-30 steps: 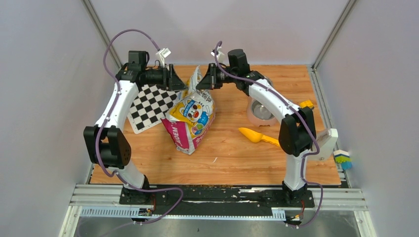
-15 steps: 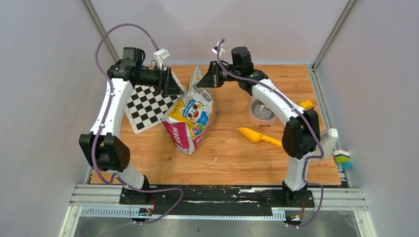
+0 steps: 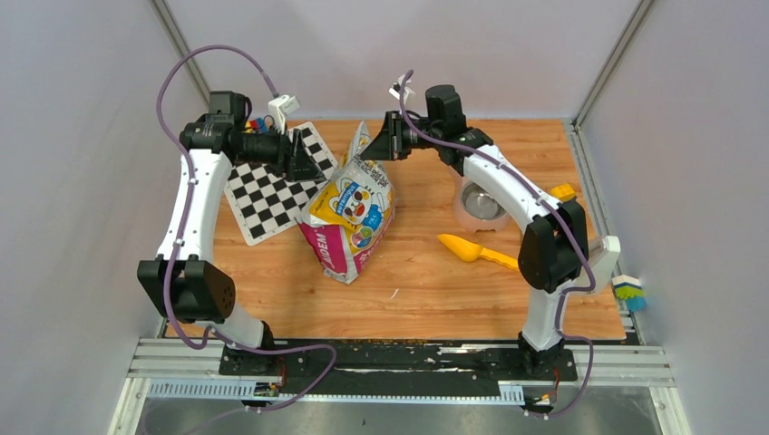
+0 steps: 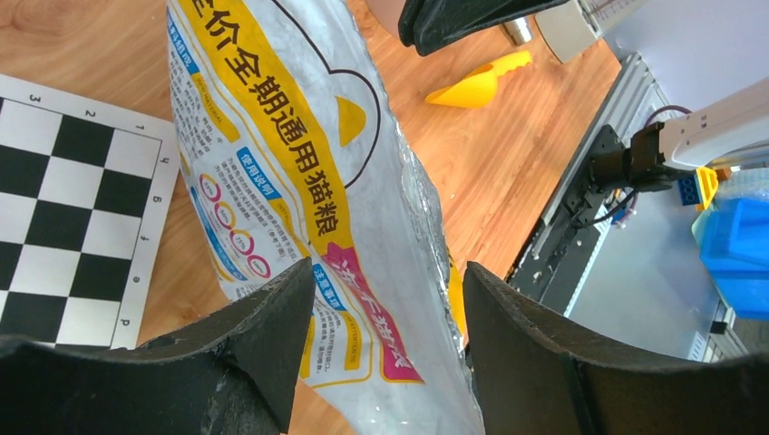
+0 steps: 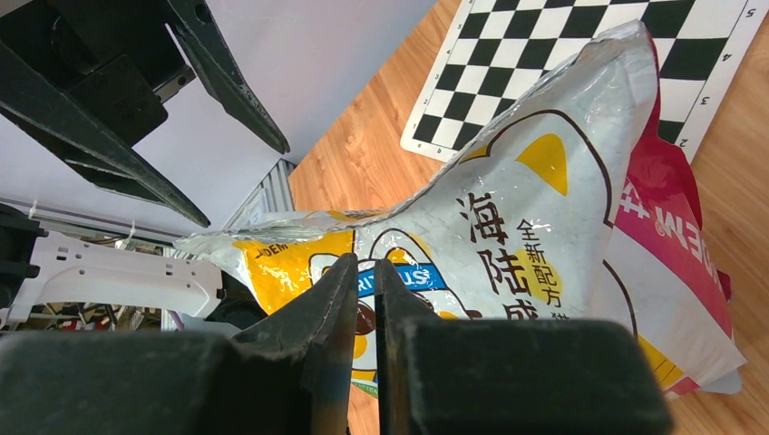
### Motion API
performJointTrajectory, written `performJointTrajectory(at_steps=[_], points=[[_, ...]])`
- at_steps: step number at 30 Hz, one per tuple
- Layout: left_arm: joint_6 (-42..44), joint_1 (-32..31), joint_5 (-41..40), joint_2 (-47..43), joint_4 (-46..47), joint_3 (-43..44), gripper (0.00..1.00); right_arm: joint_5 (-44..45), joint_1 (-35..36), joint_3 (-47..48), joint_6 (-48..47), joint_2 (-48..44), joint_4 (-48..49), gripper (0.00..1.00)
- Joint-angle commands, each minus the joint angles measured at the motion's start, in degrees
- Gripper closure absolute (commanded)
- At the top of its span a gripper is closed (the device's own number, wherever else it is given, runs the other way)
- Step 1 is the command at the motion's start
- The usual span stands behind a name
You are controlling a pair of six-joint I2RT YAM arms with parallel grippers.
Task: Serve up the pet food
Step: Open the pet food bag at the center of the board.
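Note:
The pet food itself is hidden; only its glossy cartoon-cat bag point(image 3: 349, 213) shows, standing on the wooden table with its torn top upward. My left gripper point(image 3: 317, 161) hovers just left of the bag's top, open and empty. In the left wrist view the bag point(image 4: 299, 181) lies beyond the wide-apart left gripper point(image 4: 390, 272). My right gripper point(image 3: 367, 149) sits at the bag's upper right corner. In the right wrist view the right gripper point(image 5: 365, 263) shows a thin slit between its jaws, with the bag point(image 5: 526, 227) behind them and nothing seen between them.
A metal bowl point(image 3: 479, 201) stands right of the bag under the right arm. A yellow scoop point(image 3: 472, 249) lies in front of it. A checkerboard point(image 3: 272, 190) lies flat at the back left. A blue-and-yellow item point(image 3: 628, 290) sits off the table's right edge.
My left arm has drawn back to the left, away from the bag's top. The right jaws have parted from shut to a thin slit. The bag stays upright.

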Motion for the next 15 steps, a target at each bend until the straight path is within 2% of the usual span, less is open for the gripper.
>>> performJointTrajectory(at_steps=[1,11,15], points=[[2.13,-0.14,1.30,-0.21,-0.65,-0.61,0.31,-0.83,0.11,0.21,1.00,-2.97,1.72,0.86],[1.65,-0.14,2.00,0.65,0.77,-2.41,0.34,-1.07,0.56,0.05,1.10,-3.16,1.65,0.85],[1.34,-0.14,2.98,0.93,0.79,-2.33,0.34,-0.82,0.56,0.23,1.10,-2.99,1.38,0.79]])
